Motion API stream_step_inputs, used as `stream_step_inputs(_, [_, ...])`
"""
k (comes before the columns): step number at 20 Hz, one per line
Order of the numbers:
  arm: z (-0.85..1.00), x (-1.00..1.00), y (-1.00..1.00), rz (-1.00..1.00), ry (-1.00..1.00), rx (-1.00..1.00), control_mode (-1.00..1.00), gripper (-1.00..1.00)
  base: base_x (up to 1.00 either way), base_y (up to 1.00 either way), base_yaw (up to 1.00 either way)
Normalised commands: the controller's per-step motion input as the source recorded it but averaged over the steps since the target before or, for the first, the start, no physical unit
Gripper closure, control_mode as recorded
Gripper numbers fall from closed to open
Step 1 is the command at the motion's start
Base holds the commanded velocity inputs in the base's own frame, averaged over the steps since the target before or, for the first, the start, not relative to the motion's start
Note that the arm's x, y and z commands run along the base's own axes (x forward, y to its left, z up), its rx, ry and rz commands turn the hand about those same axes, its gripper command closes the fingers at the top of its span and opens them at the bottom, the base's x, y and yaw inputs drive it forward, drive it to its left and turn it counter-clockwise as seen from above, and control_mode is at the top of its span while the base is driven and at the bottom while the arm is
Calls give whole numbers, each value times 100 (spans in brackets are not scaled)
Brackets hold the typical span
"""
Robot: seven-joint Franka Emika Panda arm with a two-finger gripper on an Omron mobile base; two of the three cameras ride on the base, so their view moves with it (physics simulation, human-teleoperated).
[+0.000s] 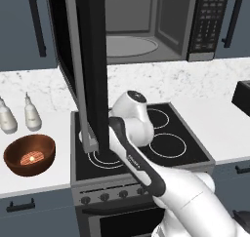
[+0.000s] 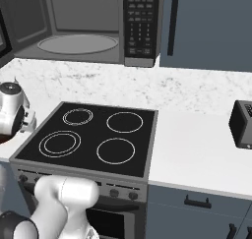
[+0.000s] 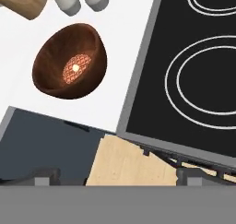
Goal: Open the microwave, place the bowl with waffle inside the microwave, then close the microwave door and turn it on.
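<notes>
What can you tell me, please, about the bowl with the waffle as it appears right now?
The bowl with waffle is round, deep and reddish-brown, wood-like in look, with a small orange-golden grid-patterned waffle lying in its bottom. It stands upright on the white counter left of the stove, in front of two small white bottles. Nothing grips or touches it.
</notes>
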Motion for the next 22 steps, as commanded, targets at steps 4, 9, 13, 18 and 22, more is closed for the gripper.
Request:
stream_step_inputs(4, [-28, 62, 65, 0, 4, -2, -100, -100, 0, 0, 0])
stream_step_inputs(9, [-31, 60, 65, 0, 10, -4, -100, -100, 0, 0, 0])
stream_step_inputs(13, [-35, 62, 54, 0, 9, -1, -100, -100, 0, 0, 0])
stream_step_inputs(18, [-55, 29, 74, 0, 16, -6, -100, -100, 0, 0, 0])
stream_step_inputs(22, [-28, 33, 58, 0, 6, -4, -100, -100, 0, 0, 0])
